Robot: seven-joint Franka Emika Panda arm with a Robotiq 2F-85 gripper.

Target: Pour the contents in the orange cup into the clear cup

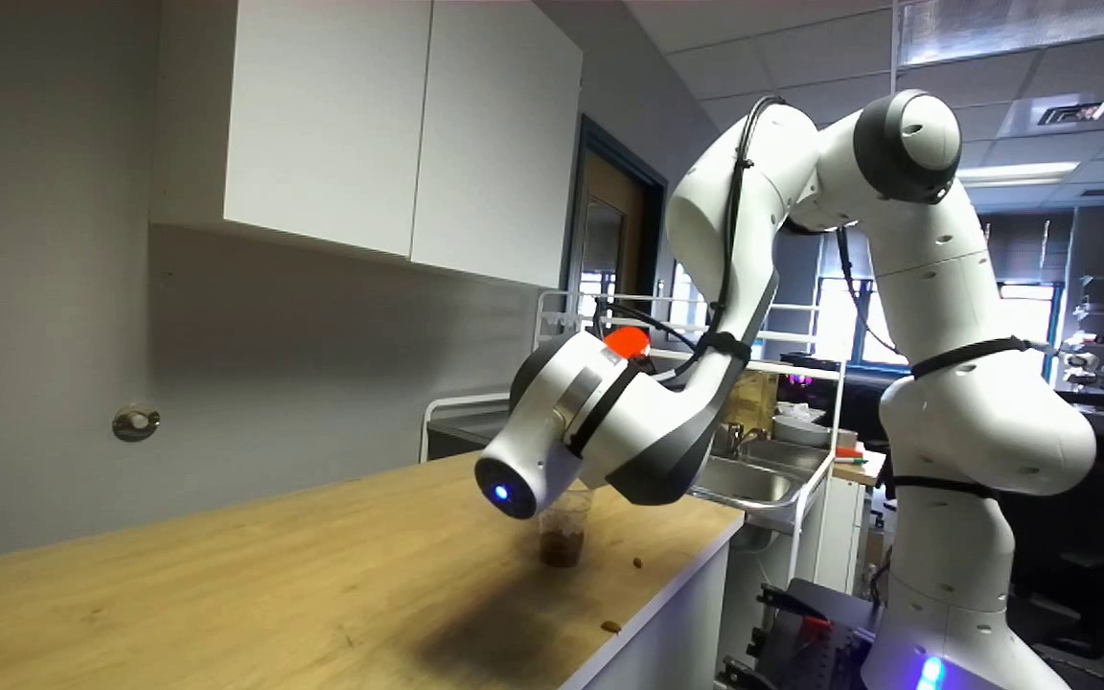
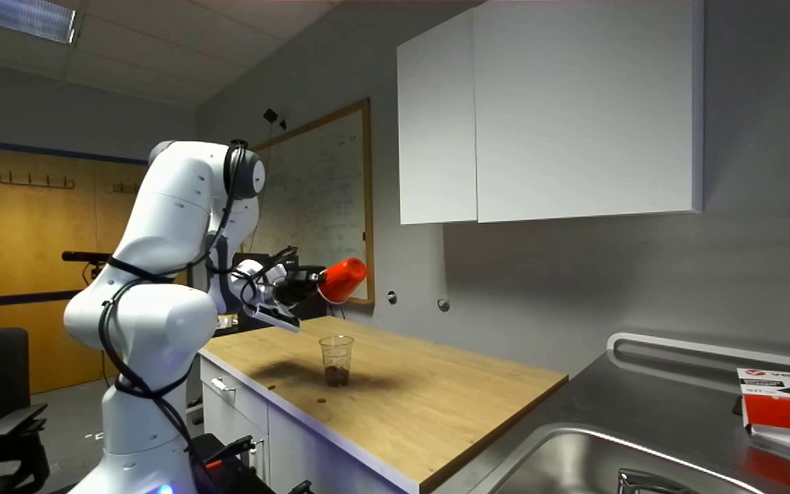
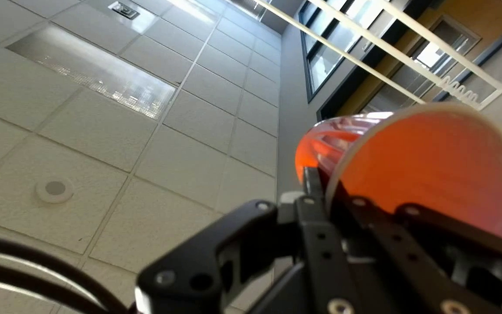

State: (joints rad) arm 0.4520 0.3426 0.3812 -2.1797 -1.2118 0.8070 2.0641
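The orange cup (image 2: 344, 280) is held in the air above the counter, tipped with its mouth pointing downward and its base up. It partly shows behind the wrist in an exterior view (image 1: 627, 342). My gripper (image 3: 330, 189) is shut on the cup's wall, with the rim running between the fingers. In the wrist view the visible inside of the orange cup (image 3: 434, 161) shows no contents. The clear cup (image 2: 337, 358) stands upright on the counter, below the orange cup, with dark brown contents at its bottom. The wrist hides its top in an exterior view (image 1: 563, 532).
Two small brown pieces lie on the wooden counter (image 2: 429, 412) near its edge: one piece (image 2: 321, 400) close to the clear cup, another (image 2: 271, 387) farther off. White cabinets (image 2: 553, 116) hang above. A sink (image 2: 573, 456) and a red-and-white box (image 2: 786, 405) are beyond the counter's end.
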